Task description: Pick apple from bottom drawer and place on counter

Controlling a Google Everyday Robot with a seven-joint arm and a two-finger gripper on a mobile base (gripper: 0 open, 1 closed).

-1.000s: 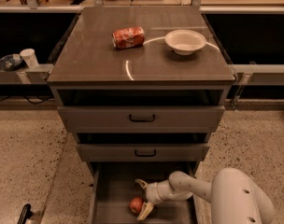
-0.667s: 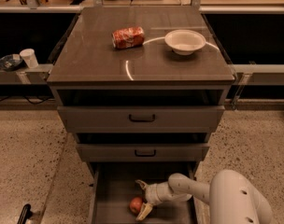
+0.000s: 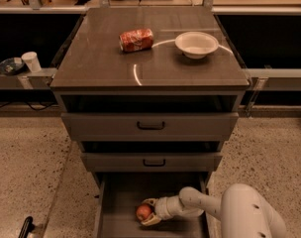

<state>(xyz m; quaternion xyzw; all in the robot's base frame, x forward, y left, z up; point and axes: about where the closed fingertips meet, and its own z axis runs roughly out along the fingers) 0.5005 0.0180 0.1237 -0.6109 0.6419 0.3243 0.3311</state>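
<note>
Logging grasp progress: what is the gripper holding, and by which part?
Cannot be told. The gripper is right beside the apple inside the bottom drawer, but a firm hold isn't visible.

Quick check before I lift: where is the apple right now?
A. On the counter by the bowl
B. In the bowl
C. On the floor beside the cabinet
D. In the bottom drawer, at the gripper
D: the apple sits on the floor of the open bottom drawer with the gripper right at it, while the counter holds the can and the bowl.
</note>
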